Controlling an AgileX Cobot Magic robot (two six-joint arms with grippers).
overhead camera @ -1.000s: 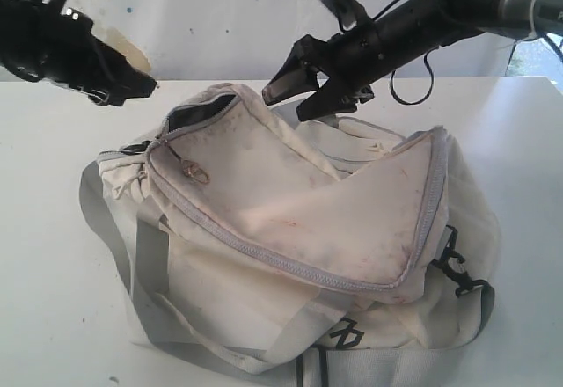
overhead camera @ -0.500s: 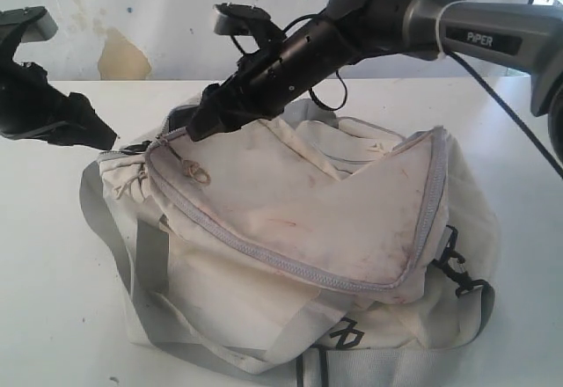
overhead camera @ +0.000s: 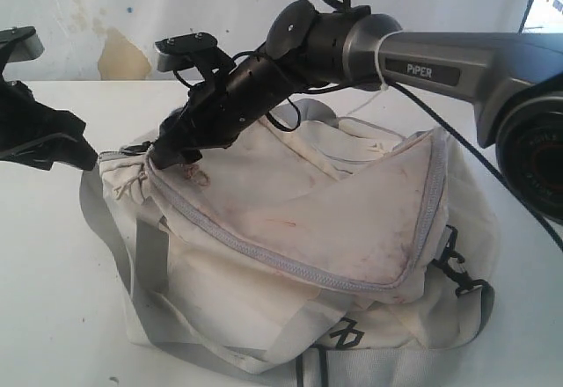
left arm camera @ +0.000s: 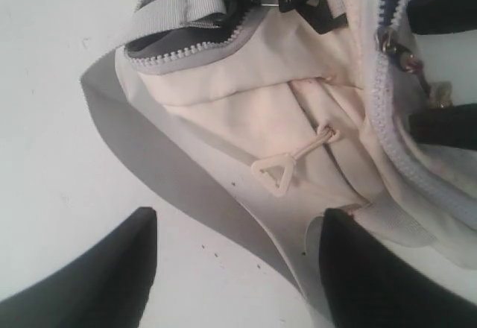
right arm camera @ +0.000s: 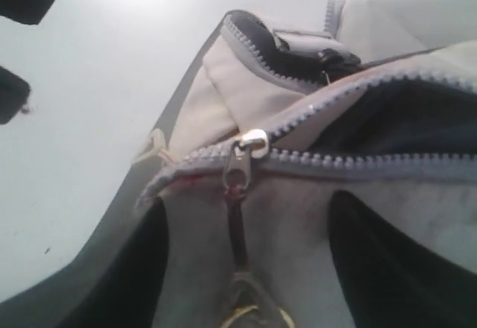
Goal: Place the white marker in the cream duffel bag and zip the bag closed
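Note:
The cream duffel bag (overhead camera: 290,229) lies on the white table, its top zipper mostly run shut, with a gap showing dark lining (right arm camera: 402,119) at the left end. My right gripper (overhead camera: 165,153) reaches across to that end. In the right wrist view it (right arm camera: 247,203) is open, its fingers (right arm camera: 119,268) either side of the zipper slider (right arm camera: 250,143) and its hanging pull tab (right arm camera: 238,231), not closed on it. My left gripper (overhead camera: 84,148) hovers open beside the bag's left end, above bare table (left arm camera: 238,216). The white marker is out of view.
A grey webbing strap (left arm camera: 164,164) trails from the bag's end onto the table. A cream cord pull (left arm camera: 279,168) and a black clip (left arm camera: 298,0) sit on that end. More black clips (overhead camera: 457,268) hang at the bag's right side. A wall stands behind.
My right arm has swung left and down across the bag, from above its back edge to the zipper pull at the left end. My left gripper has dropped and drawn back leftward.

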